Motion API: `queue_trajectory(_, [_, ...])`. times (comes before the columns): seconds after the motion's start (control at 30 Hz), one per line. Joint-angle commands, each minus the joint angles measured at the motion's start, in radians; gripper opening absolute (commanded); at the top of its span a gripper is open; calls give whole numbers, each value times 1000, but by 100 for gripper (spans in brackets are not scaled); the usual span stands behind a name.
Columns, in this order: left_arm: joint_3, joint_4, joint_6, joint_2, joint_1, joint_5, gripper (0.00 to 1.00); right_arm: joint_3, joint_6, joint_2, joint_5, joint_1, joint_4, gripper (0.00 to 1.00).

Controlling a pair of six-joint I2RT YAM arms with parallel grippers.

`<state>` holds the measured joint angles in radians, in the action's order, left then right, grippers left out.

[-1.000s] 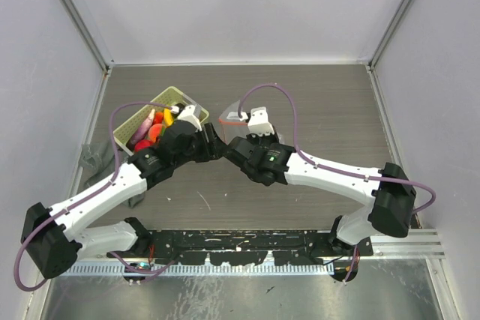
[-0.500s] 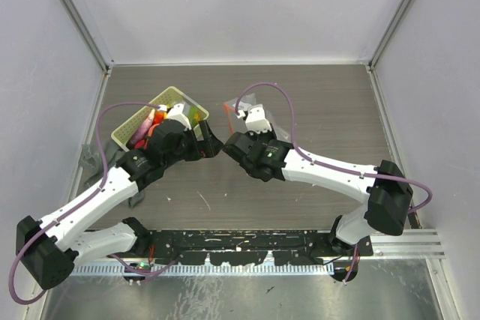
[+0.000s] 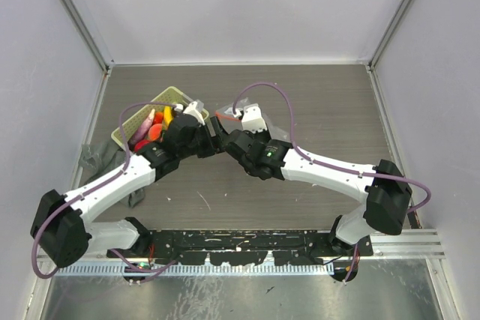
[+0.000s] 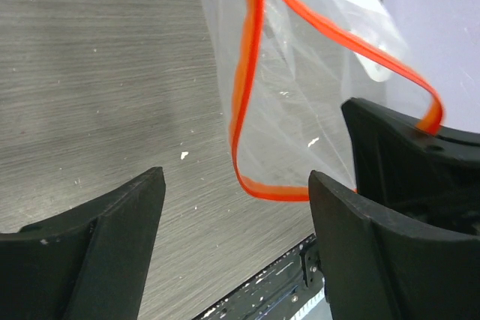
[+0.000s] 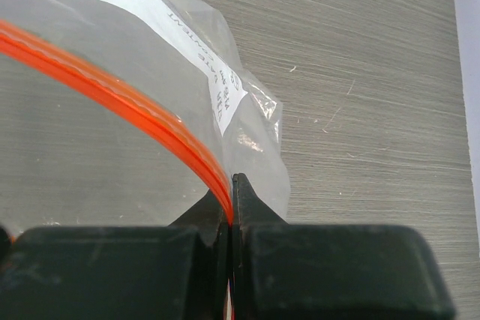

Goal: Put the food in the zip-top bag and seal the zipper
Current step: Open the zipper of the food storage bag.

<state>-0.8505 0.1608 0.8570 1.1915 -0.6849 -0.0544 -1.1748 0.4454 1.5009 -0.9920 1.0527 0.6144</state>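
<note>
R gripper (image 5: 231, 185) is pinching the zipper (image 5: 135, 106) of the zip-top bag (image 4: 300, 95), jaws clamped tight on the strip. It's holding the bag up over the middle of the counter (image 3: 315, 95), a bit toward the far edge. L gripper (image 4: 238, 181) is hanging wide open right at the bag's mouth, gripping nothing, w/ the red-orange loop between its fingers.

Looks to me like they're on the opening step: mouth's gaping, nothing loaded yet. Bag's looking empty, just the white label (image 5: 225, 88) showing thru the plastic. All the food (image 3: 154, 131) is sitting piled in the mesh basket (image 3: 146, 110) toward the far-left corner.

Next, I reckon, L needs to grab the free lip or go fetch a piece from the basket, w/o pulling the mouth shut.
</note>
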Motion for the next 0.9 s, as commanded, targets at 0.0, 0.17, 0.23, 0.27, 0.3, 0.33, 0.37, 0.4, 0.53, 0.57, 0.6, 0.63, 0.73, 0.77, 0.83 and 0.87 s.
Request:
queue_trajectory(0.0, [-25,-84,37,38,3,14,71,-38,-5,-4,23,1,-44,4])
queue_trajectory(0.17, [-8,-127,46,64,3,28,46,-38,-9,-12,63,0,-58,4])
queue_trajectory(0.23, [-16,-128,42,71,4,22,28,-39,-12,-14,72,0,-61,5])
queue_trajectory(0.27, [-22,-117,39,71,3,21,18,-38,-17,-17,73,1,-61,5])
queue_trajectory(0.3, [-31,-106,34,71,4,20,9,-39,-22,-19,73,0,-62,6])
queue_trajectory(0.33, [-39,-92,29,70,3,21,3,-37,-31,-23,73,0,-64,8])
queue_trajectory(0.37, [-46,-79,24,70,3,22,0,-32,-46,-29,73,0,-71,10])
queue_trajectory(0.4, [-54,-63,18,70,3,24,0,-25,-70,-36,75,0,-82,12])
queue_trajectory(0.53, [-89,2,-10,107,5,12,0,30,-155,-92,134,0,-159,17])
queue_trajectory(0.57, [-99,14,-16,111,8,6,0,47,-176,-108,151,0,-184,18])
queue_trajectory(0.6, [-111,28,-25,114,11,-2,0,68,-196,-125,162,0,-210,18])
queue_trajectory(0.63, [-120,41,-32,117,13,-10,0,86,-213,-141,172,0,-234,19])
queue_trajectory(0.73, [-143,76,-52,124,27,-31,0,128,-251,-178,183,-2,-285,20])
queue_trajectory(0.77, [-149,85,-55,125,30,-41,0,137,-261,-182,182,-4,-291,20])
queue_trajectory(0.83, [-158,94,-59,125,39,-62,0,149,-278,-185,174,-4,-296,21])
queue_trajectory(0.87, [-162,98,-61,126,41,-73,0,153,-286,-182,171,-4,-295,21])
